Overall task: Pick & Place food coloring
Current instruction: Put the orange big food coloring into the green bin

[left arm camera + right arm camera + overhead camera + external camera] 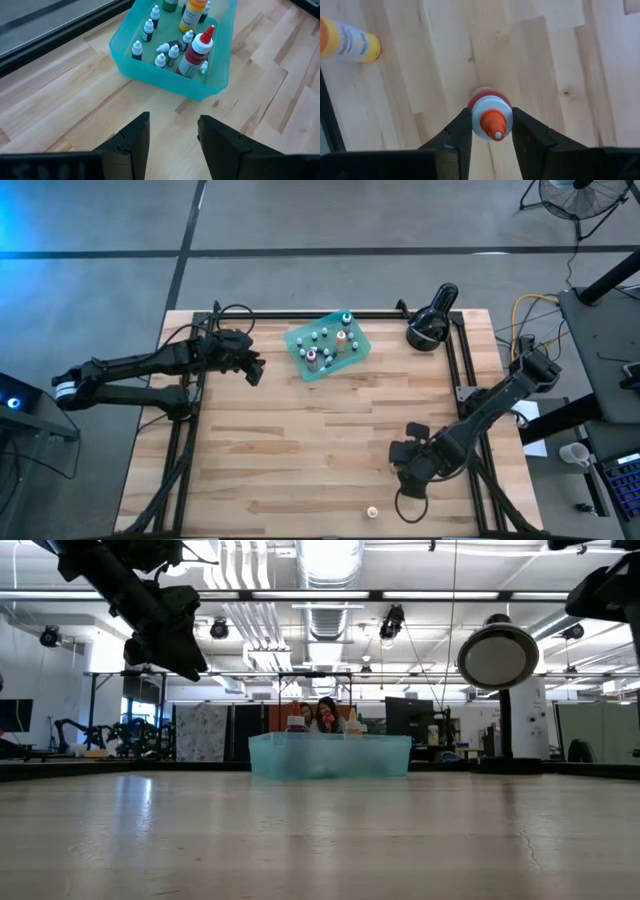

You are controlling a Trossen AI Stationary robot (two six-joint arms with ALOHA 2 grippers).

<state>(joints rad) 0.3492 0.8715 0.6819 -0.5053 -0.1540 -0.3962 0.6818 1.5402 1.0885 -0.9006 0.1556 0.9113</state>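
Note:
A teal tray at the far middle of the table holds several small white-capped food coloring bottles, a taller red one and an orange-yellow one. My left gripper hovers open beside the tray's left side, nothing between its fingers. Near the table's front right, my right gripper points down, shut on a red food coloring bottle with a white cap and orange tip. A yellow bottle stands upright on the table near the front edge. My right gripper pinches the red bottle's white cap between its two fingers, one on each side. The fingers come from above, pointing down. The bottle is upright, tip up; the cap hides its base, so whether it rests on the table I cannot tell.
A black round lamp-like device stands at the far right corner and shows in the low view right of the tray. Black frame rails run along the table's left and right edges. Bare wood lies between the two grippers.

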